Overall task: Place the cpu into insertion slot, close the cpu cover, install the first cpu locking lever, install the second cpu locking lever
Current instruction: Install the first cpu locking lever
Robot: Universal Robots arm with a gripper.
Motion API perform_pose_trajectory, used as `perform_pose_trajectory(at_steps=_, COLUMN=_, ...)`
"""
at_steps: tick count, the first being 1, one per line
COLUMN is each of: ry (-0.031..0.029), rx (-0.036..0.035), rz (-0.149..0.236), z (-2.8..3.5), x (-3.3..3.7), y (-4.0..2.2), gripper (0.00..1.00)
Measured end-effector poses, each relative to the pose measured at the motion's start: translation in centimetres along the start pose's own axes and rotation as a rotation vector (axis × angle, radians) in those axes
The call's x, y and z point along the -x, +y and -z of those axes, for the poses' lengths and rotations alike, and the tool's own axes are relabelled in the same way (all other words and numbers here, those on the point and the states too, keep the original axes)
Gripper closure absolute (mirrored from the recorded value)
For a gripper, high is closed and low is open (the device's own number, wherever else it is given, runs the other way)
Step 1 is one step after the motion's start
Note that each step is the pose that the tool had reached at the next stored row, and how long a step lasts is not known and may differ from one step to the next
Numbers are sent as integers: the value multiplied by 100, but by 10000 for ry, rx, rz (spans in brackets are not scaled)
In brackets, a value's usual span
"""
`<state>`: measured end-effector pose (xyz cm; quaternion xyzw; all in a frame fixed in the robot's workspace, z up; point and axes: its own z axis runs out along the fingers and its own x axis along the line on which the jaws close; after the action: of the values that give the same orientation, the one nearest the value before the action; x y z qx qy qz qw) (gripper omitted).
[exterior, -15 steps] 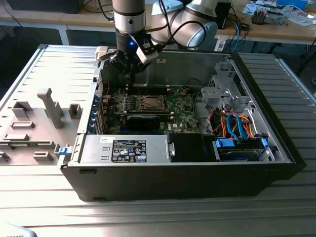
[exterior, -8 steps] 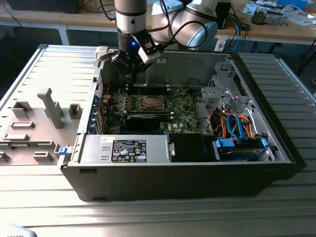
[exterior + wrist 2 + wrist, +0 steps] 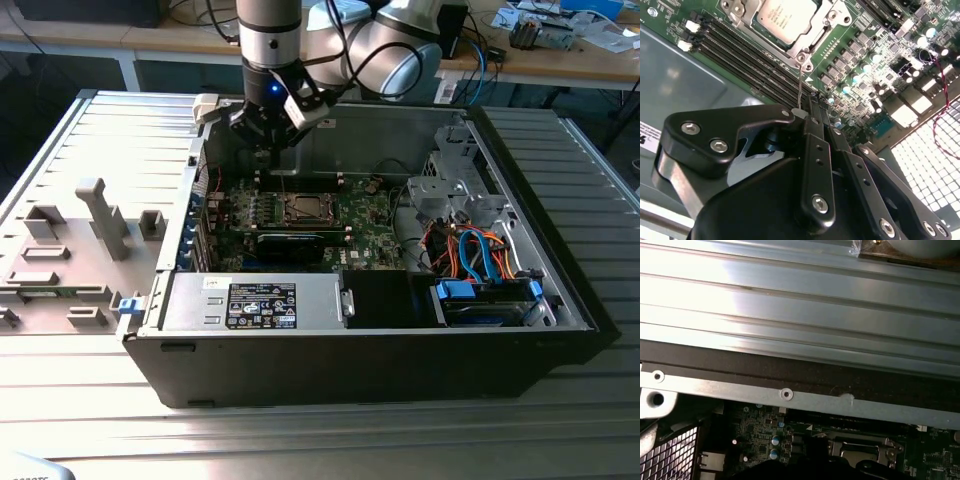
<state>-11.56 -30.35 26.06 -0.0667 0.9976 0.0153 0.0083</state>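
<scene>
— Where do we stand with the cpu (image 3: 785, 17)?

— It sits in the insertion slot (image 3: 303, 208) with the cpu cover (image 3: 812, 46) down around it, its silver top showing through the cover's window in the second wrist view. The gripper (image 3: 812, 107) hangs above the motherboard (image 3: 362, 225), just beside the slot on the memory-slot side, inside the open computer case (image 3: 400, 350).

— And the jaws?

— Drawn narrow, tips nearly together, at what looks like a thin wire lever (image 3: 800, 87) running from the cover's corner towards the tips. We cannot tell whether they truly grip it or only sit beside it.

— So we judge the step in hand to be a locking lever?

— Yes. To do it well, we keep the tips on the lever's free end, well off the capacitors (image 3: 860, 77) near the slot, and press along its hinge arc, not straight down. We want the cover flat under it, and the wire tucked under its catch without scraping the board.
</scene>
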Motion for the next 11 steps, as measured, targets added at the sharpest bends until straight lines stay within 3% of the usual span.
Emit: perform_pose_trajectory(at_steps=11, ry=0, rx=1, rz=0, z=-1, x=76, y=-10, gripper=89)
